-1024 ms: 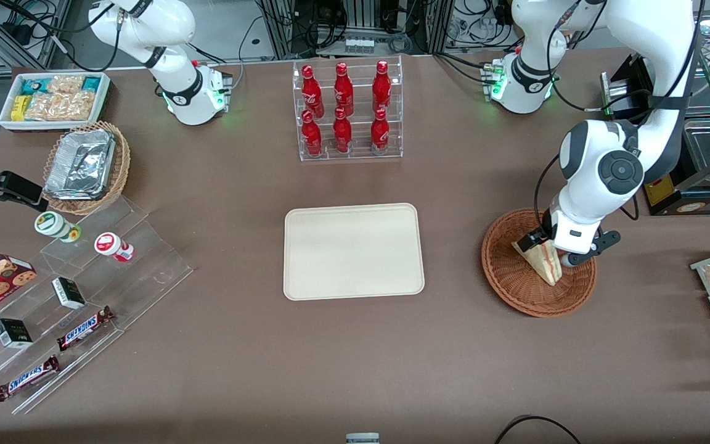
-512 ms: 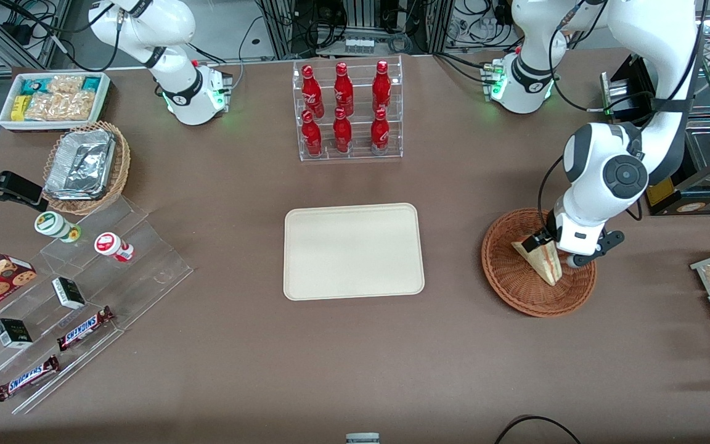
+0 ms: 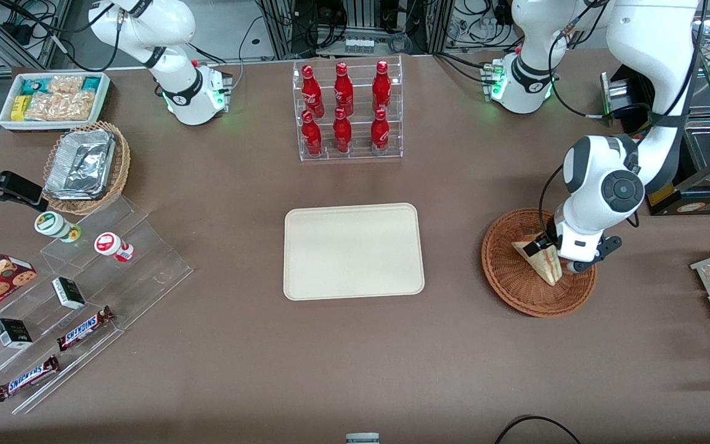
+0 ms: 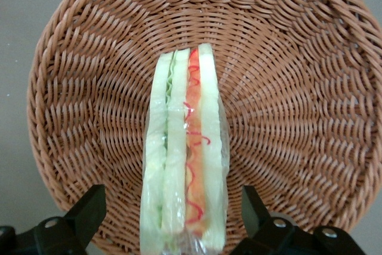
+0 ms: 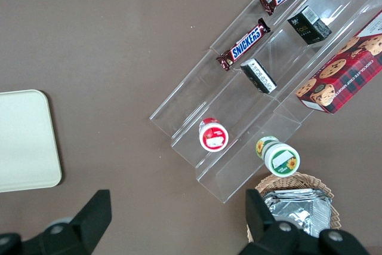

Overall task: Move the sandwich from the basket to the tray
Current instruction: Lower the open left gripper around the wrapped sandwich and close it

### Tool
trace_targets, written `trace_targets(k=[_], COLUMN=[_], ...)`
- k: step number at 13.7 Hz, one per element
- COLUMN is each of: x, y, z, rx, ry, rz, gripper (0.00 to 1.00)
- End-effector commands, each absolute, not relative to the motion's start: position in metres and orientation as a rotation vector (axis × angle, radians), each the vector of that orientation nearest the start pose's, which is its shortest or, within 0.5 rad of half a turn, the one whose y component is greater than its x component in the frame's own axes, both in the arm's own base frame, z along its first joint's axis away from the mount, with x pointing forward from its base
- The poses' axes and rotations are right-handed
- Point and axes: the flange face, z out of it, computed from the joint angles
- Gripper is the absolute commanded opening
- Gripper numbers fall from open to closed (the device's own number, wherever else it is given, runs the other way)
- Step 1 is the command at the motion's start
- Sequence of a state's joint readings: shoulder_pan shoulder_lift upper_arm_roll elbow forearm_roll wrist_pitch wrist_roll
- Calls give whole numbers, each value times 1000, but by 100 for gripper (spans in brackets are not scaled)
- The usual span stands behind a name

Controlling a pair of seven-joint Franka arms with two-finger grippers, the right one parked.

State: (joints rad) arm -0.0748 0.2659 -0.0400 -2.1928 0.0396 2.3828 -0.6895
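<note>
Brown tabletop is carrying everything you need. Your sandwich is standing on edge inside the basket — your gripper is hanging right over it, fingers apart on either side, not touching. You're lining up the grasp, I'd judge: next, lower, pinch the bread faces gently, then carry it to the bare tray, lying toward the parked arm's end.

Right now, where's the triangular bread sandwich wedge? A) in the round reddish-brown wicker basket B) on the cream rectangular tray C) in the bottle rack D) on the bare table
A: the sandwich stands on edge in the basket, between the open fingers of the left gripper.
</note>
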Motion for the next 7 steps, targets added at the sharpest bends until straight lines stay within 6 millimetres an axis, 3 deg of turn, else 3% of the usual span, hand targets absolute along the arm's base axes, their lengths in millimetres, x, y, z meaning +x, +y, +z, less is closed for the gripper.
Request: trace_targets(k=[1, 2, 4, 5, 7], x=[548, 548, 546, 545, 548], y=[-61, -60, -62, -62, -62], z=[247, 244, 239, 239, 245], rx=[-2965, -2953, -2930, -2928, -2931], ry=[-864, -899, -959, -959, -955], rz=[75, 78, 85, 92, 88], gripper=[91, 69, 8, 0, 0])
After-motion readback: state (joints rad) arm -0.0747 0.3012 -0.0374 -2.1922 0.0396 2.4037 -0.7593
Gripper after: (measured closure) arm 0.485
